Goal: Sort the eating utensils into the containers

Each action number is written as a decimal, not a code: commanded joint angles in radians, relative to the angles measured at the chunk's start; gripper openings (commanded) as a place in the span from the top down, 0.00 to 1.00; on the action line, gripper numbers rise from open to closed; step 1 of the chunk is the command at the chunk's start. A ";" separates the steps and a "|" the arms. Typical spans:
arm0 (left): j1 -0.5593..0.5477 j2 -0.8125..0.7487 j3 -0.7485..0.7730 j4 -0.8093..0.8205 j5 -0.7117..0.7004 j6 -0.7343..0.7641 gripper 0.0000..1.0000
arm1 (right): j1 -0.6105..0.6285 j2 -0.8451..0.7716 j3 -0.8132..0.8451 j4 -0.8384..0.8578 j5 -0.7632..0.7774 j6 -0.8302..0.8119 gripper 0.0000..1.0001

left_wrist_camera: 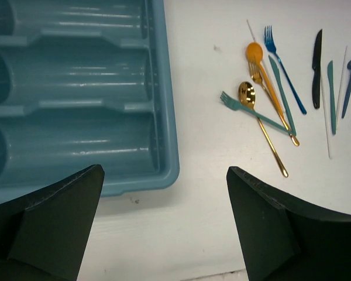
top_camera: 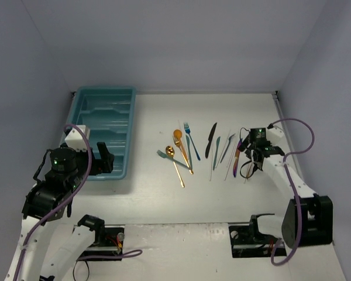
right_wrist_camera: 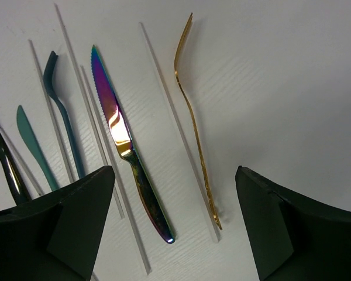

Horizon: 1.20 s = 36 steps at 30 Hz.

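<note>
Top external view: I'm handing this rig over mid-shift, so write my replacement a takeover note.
Left gripper: open, empty, at the near corner of the teal cutlery tray.
Right gripper: open, empty, above the iridescent knife and gold fork.
Utensils: all lie loose on the table right of the tray.
Done: nothing visible in the tray.
Left: sort every utensil into the compartments.

Two white arms (top_camera: pixel 284 172), black joints.
Purple cables (top_camera: pixel 292 120) loop along; left gripper (left_wrist_camera: pixel 164 170) and right gripper (right_wrist_camera: pixel 175 170) are matte black.

Left tool (left_wrist_camera: pixel 165 172) spread wide, right tool (right_wrist_camera: pixel 175 171) spread wide, both empty
</note>
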 commanded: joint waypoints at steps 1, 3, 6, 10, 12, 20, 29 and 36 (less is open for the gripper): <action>-0.004 -0.006 0.027 -0.034 0.016 -0.007 0.16 | -0.020 0.078 0.014 0.081 -0.018 0.053 0.23; -0.004 -0.006 0.035 -0.050 0.013 0.001 0.16 | -0.040 0.101 0.012 0.090 -0.034 0.045 0.28; -0.004 -0.009 0.045 -0.070 0.014 0.008 0.16 | -0.070 0.104 0.000 0.113 -0.041 0.022 0.37; -0.004 -0.014 0.045 -0.082 0.014 0.007 0.16 | -0.113 0.118 -0.020 0.153 -0.059 0.004 0.46; -0.004 -0.011 0.047 -0.083 0.018 0.009 0.16 | -0.127 0.147 -0.031 0.172 -0.093 -0.006 0.48; -0.004 -0.008 0.046 -0.083 0.017 0.005 0.16 | -0.192 0.221 -0.060 0.250 -0.156 -0.039 0.55; -0.004 0.009 0.044 -0.082 0.025 -0.001 0.16 | -0.219 0.291 -0.081 0.312 -0.182 -0.052 0.69; -0.004 0.012 0.040 -0.079 0.039 -0.009 0.16 | -0.218 0.334 -0.067 0.323 -0.165 -0.064 0.83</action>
